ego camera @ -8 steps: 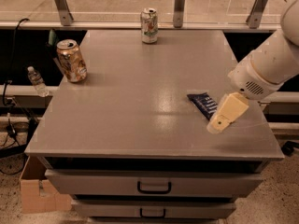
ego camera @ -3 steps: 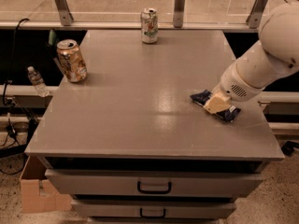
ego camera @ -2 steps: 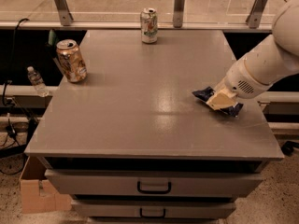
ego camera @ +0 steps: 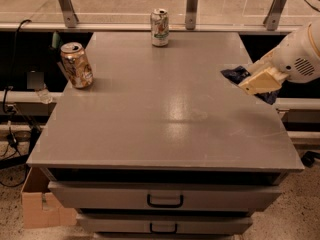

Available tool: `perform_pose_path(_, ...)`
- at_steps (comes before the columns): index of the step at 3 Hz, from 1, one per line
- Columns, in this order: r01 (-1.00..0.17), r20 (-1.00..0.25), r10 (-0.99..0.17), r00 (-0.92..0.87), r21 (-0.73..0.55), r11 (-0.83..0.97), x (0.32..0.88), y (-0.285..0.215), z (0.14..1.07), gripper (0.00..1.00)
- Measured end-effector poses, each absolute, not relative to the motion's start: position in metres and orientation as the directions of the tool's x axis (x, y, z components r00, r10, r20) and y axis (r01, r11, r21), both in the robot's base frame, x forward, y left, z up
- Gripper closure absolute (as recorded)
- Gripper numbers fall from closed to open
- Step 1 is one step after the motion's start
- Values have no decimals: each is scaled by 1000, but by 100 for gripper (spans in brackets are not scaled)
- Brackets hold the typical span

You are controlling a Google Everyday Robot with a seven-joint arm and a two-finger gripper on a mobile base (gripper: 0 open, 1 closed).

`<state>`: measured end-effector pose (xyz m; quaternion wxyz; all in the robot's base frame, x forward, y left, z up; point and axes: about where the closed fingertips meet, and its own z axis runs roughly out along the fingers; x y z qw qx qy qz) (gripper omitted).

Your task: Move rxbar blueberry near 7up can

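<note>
The gripper (ego camera: 256, 82) hangs over the right edge of the worktop (ego camera: 165, 119), about halfway along it, clenched on the rxbar blueberry (ego camera: 234, 74); the bar's dark ends stick out on either side of the pale fingers. The 7up can (ego camera: 160, 28) stands upright at the middle of the far edge, well apart from the bar; a dented gold-tan can (ego camera: 76, 65) stands near the left edge and is not the goal. To do the carry well, the arm should probably sweep toward the far edge with the bar held clear of the surface, approach the can from the near right side, and set the bar down just beside it without knocking it; a slim can tips easily. The fingers hide the bar's middle and its lettering; it is clear of the worktop; the arm is cut off at the right.
</note>
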<state>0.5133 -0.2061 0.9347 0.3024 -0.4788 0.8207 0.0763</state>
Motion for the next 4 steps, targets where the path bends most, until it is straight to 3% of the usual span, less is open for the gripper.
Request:
perform_pose_path(2, -822, -622, -705, -342, -165, 544, 556, -178, 937, 100)
perform_pose_path(4, -811, -673, -682, -285, -210, 546, 662, -133, 948, 100)
